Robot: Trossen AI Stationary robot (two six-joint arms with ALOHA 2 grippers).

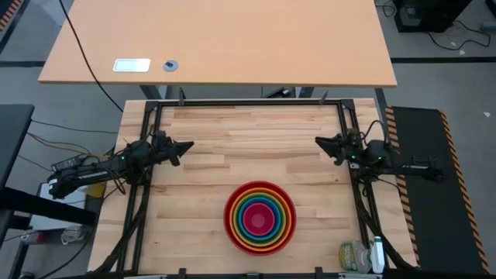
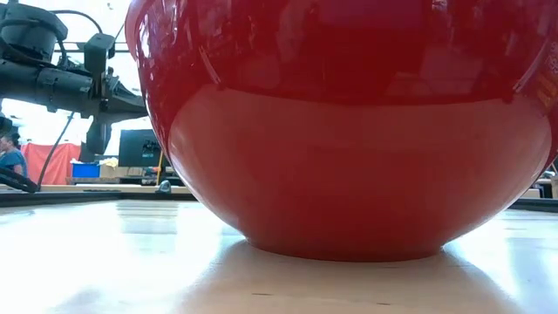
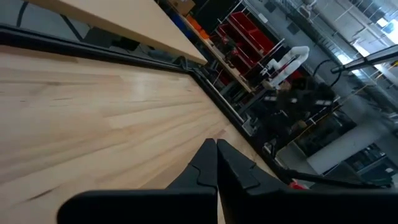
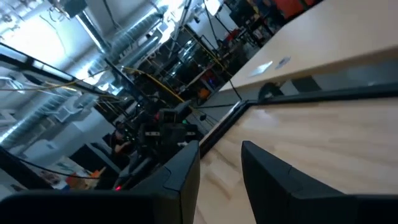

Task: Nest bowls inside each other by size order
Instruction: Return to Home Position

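Observation:
The five bowls stand nested near the table's front centre: the red bowl [image 1: 260, 218] outermost, then the orange bowl [image 1: 260, 203], the lime green bowl [image 1: 260, 208], the blue bowl [image 1: 260, 213] and the magenta pink bowl [image 1: 260, 222] in the middle. The red bowl [image 2: 349, 131] rests on its base and fills the low view. My left gripper [image 1: 188, 145] is shut and empty at the table's left side; it also shows in the left wrist view [image 3: 216, 144]. My right gripper [image 1: 318, 142] is open and empty at the right side; it also shows in the right wrist view [image 4: 221, 146].
A dark metal frame [image 1: 248, 101] borders the wooden table. A plastic bottle [image 1: 358, 256] lies at the front right corner. A second table [image 1: 217, 39] stands beyond the far edge. Bare wood lies between the grippers and the bowls.

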